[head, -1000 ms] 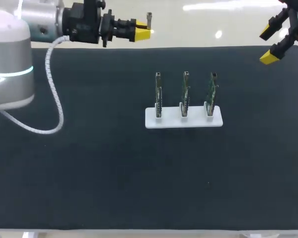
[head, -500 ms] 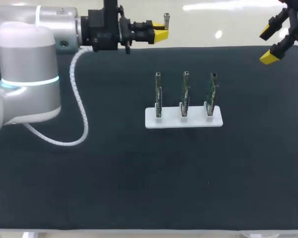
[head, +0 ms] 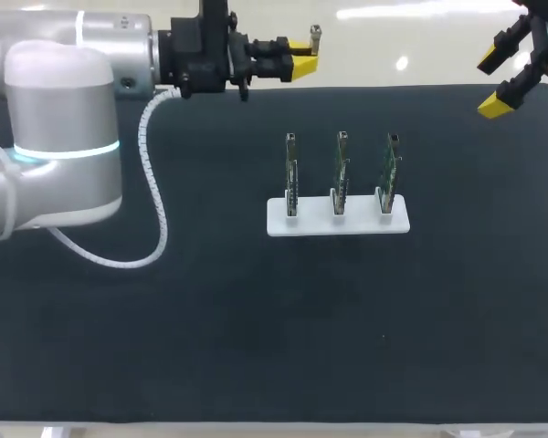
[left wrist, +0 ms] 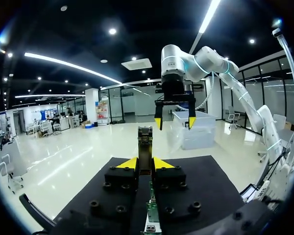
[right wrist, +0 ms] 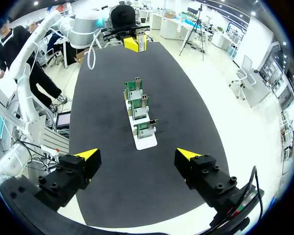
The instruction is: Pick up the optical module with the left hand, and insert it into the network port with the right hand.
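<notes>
- The optical module (head: 316, 36) sat clamped in the left pincer (head: 303, 57), its metal end poking out past the yellow tips, high over the far edge of the tabletop (head: 210, 319).
- The right pincer (head: 493, 84) hung wide apart at the far right corner, holding nothing, well apart from the module.
- Three upright boards (head: 340, 173), presumably carrying the ports, stood in a white base (head: 338, 226) mid-tabletop.
- A handover looked next: the right pincer should take the free end squarely, close firmly before the left lets go, and keep the module's long axis true for the port.
</notes>
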Motion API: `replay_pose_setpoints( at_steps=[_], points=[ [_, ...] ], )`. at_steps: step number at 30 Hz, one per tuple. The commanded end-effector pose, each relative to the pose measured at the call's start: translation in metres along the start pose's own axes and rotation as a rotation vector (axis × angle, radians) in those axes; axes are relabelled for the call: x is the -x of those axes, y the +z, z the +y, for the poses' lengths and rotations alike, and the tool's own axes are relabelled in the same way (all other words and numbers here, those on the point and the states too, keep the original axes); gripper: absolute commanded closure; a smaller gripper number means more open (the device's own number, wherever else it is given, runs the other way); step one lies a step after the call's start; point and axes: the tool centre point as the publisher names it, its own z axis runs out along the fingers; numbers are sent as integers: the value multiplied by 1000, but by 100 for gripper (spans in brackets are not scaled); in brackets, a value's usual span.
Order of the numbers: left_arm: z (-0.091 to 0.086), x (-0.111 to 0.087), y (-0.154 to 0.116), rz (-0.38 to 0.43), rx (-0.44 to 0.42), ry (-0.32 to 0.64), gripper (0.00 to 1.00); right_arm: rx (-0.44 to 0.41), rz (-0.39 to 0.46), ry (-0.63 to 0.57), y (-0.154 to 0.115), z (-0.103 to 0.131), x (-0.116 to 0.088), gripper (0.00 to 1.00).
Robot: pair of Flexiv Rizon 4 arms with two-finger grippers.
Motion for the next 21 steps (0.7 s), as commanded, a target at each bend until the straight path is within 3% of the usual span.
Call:
replay_pose_setpoints(
  at_steps=[1,11,21],
  points=[
    [11,1,-1,7,-58,-2,100,0,-1,0,0,0,0,0],
    [18,2,2,-11,-130,-10,100,0,-1,0,0,0,0,0],
    [12,2,8,-22,-182,-26,100,0,-1,0,0,0,0,0]
  ],
)
